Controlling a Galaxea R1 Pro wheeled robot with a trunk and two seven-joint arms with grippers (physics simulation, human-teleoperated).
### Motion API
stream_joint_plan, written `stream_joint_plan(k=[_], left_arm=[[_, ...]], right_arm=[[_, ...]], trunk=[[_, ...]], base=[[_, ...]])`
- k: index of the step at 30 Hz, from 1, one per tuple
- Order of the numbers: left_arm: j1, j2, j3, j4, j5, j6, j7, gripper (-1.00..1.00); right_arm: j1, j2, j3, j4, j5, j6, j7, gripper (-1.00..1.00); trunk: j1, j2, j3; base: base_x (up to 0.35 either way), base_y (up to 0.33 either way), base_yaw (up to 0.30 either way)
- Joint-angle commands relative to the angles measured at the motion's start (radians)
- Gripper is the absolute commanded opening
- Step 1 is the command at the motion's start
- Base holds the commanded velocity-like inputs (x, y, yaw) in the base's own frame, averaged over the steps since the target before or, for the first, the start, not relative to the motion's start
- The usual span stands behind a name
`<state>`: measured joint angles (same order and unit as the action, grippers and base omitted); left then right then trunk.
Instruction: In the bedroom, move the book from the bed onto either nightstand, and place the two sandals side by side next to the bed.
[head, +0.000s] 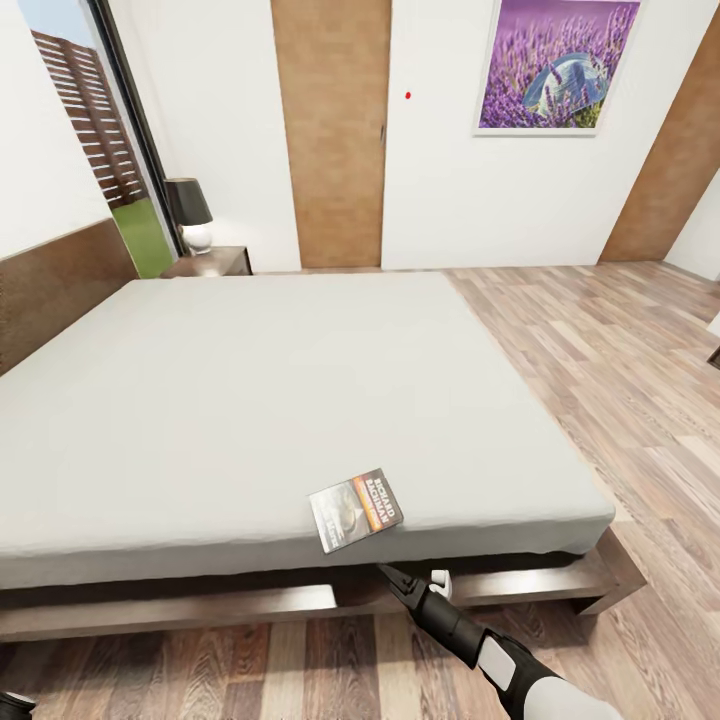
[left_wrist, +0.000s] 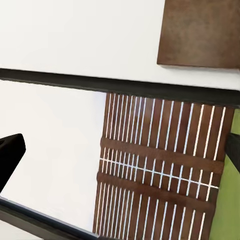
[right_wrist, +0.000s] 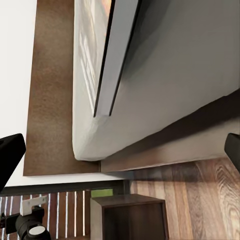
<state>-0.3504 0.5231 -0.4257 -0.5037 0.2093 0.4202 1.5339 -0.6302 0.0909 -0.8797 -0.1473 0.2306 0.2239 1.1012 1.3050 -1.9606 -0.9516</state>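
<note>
Orange-banded and thin, the book (head: 356, 509) lies flat on the light-grey mattress of the bed (head: 250, 400), right at the near edge and a little toward the foot corner, its cover facing up with the lettering turned sideways to the robot. Just below it, in front of the dark wooden bed frame (head: 560, 585), the right gripper (head: 398, 582) reaches up from the plank floor (head: 600, 350) side, its dark tip pointing at the mattress edge beneath the book without touching it; from the right wrist view the two black fingers (right_wrist: 10, 155) stand far apart at the picture's opposite sides, so the pincer is wide and holds nothing. That same view looks along the side of the mattress, with the book's edge (right_wrist: 107, 55) seen close, and past it a dark nightstand (right_wrist: 130, 217) on the floor. Across the bed, by the headboard (head: 55, 285), another nightstand (head: 215, 262) carries a small lamp (head: 190, 212) with a black shade, beside the tall black-framed window (head: 120, 130). A tan wooden door (head: 332, 130) and a framed lavender picture (head: 556, 65) hang on the white far wall. The left gripper's finger (left_wrist: 10, 157) shows as a black shape against the window and a slatted brown fence (left_wrist: 160, 170); I cannot tell how wide that pincer stands
</note>
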Motion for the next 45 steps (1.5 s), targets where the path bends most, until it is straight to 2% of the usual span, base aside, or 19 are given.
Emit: stream_joint_plan(k=[1, 22, 45], left_arm=[[-0.001, 0.001, -0.008, -0.001, 0.011, 0.011, 0.006, 1.00], [-0.001, 0.002, -0.009, -0.001, 0.010, 0.011, 0.005, 1.00], [-0.001, 0.002, -0.008, -0.001, 0.010, 0.012, 0.005, 1.00]], right_arm=[[0.000, 0.001, -0.009, -0.003, 0.008, 0.010, 0.004, 1.00], [0.000, 0.001, -0.008, -0.003, 0.009, 0.007, 0.005, 1.00], [0.000, 0.001, -0.010, -0.003, 0.008, 0.002, 0.004, 1.00]], trunk=[[0.000, 0.000, -0.001], [0.000, 0.000, -0.001], [0.000, 0.000, -0.001]], base=[[-0.025, 0.057, 0.000], [-0.006, 0.083, 0.000], [0.000, 0.009, 0.000]])
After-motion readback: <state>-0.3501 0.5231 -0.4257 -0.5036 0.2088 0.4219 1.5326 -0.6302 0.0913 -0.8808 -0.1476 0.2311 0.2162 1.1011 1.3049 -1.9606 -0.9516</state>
